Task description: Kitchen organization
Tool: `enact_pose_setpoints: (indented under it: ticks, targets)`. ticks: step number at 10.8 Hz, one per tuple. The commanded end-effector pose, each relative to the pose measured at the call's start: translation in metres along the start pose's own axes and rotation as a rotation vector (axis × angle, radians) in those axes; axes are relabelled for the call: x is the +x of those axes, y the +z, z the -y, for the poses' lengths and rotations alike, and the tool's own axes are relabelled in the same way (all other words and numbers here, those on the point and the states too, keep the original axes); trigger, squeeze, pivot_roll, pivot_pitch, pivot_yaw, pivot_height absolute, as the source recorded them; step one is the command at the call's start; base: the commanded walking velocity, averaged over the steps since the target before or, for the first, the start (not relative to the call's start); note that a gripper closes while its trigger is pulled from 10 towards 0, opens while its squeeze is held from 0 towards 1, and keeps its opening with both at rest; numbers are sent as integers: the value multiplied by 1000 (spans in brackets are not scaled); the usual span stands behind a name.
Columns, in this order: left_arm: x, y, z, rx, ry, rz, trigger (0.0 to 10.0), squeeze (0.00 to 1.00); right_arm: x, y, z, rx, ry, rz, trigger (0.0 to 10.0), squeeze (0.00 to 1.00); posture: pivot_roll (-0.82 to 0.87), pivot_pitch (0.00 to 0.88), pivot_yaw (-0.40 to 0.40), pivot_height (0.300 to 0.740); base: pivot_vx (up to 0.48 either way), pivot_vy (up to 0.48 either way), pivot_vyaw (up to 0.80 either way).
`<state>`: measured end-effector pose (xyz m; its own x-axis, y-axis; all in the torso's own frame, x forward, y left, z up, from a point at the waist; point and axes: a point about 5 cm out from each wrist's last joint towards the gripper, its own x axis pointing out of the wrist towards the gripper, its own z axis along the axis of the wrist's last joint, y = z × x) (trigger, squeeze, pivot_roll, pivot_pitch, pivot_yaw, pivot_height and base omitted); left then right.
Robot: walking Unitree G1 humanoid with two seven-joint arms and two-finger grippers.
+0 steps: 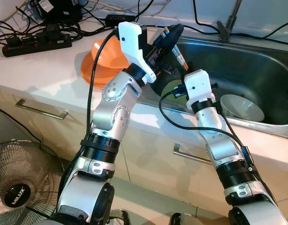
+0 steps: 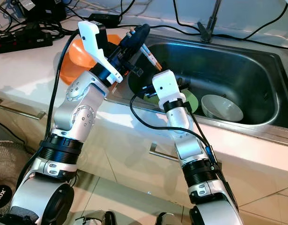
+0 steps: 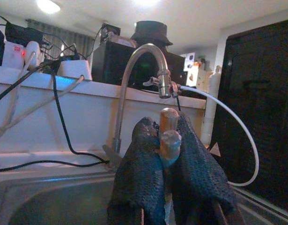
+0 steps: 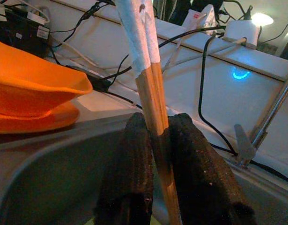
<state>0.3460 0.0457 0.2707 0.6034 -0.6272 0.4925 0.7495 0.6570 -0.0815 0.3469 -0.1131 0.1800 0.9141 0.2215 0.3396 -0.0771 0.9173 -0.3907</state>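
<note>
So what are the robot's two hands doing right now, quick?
Left gripper: shut on the chopsticks, over the sink.
Right gripper: shut on the same chopsticks, lower down.

White countertop (image 1: 50,70), steel sink (image 1: 256,70), cream drawers with metal handles (image 1: 40,110), floor fan (image 1: 17,180), ceiling lights (image 3: 48,5)

You have a pair of wooden chopsticks (image 4: 155,112), light brown with white wrapping on one end, held side by side over the left part of the steel sink (image 1: 256,70). They tilt upward from the basin, clamped between both grippers' black fingers. In the basin lie a green plate (image 2: 190,101) and a pale bowl (image 1: 241,108), upright.
</note>
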Motion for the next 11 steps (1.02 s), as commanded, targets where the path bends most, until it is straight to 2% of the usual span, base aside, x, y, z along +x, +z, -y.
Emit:
enact_pose_setpoints:
  ticks: [1, 2, 3, 7, 10, 11]
  targets:
    - [0, 3, -2, 12, 8, -1, 10000, 0, 4, 2, 5, 14, -32, 5, 0, 0, 57, 62, 64, 740, 0, 0, 0]
    - [1, 3, -3, 8, 10, 0, 10000, 94, 4, 2, 5, 14, -33, 4, 0, 0, 59, 66, 64, 740, 0, 0, 0]
    - [0, 3, -3, 4, 13, 0, 10000, 1000, 4, 2, 5, 13, -34, 4, 0, 0, 59, 66, 64, 740, 0, 0, 0]
    - [-3, 5, -5, -54, 28, 26, 10000, 1000, 1, -3, 4, 9, -41, -10, 0, 0, 59, 2, 66, 740, 0, 0, 0]
    - [-13, 5, -10, -83, 59, 34, 10000, 1000, 6, -10, 24, 25, -121, -63, 0, 0, 59, 19, 64, 740, 0, 0, 0]
    - [-21, 4, -12, -79, 79, 32, 10000, 114, 8, -14, 31, 38, -140, -84, 3176, 0, 66, 23, 59, 740, 0, 0, 0]
